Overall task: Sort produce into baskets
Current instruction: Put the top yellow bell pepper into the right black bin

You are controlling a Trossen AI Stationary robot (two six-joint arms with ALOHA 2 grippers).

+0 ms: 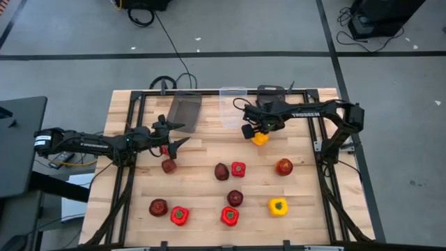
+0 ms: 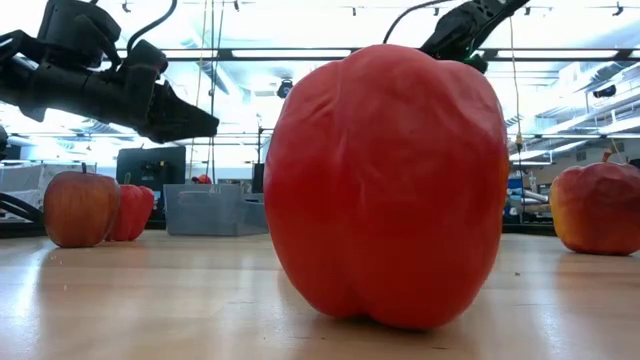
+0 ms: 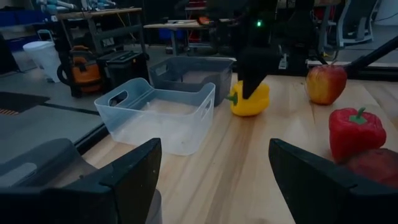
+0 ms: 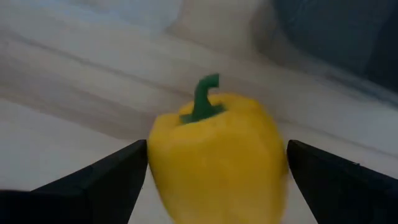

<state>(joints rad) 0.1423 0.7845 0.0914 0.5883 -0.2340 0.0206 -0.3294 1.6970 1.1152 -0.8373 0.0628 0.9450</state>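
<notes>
A: Because one red pepper sits right against the low camera, most of the table behind it is blocked; apples at the edges, another red pepper and a grey bin show past it.

B: Noted. From overhead, near row first: apple, red pepper, red pepper, yellow pepper, with a dark apple just behind.

A: Mid row: apple, maroon apple next to a red pepper, red apple toward 3 o'clock.

B: Left gripper?

A: Fingers spread wide, holding nothing, hovering just beyond the apple at 9 o'clock. A small red piece under it is mostly hidden; cannot tell what it is.

B: Right gripper?

A: Over a yellow pepper toward 12 o'clock. Its wrist view shows fingers standing either side of the pepper, slightly apart from its skin; whether they touch it, cannot tell. From the left wrist, the pepper rests on the wood beside the bins.

B: Bins at the far edge?

A: Dark grey bin at 11 o'clock, clear bin at 12, hard to make out from above. Third, dark bin largely covered by the right arm.
</notes>
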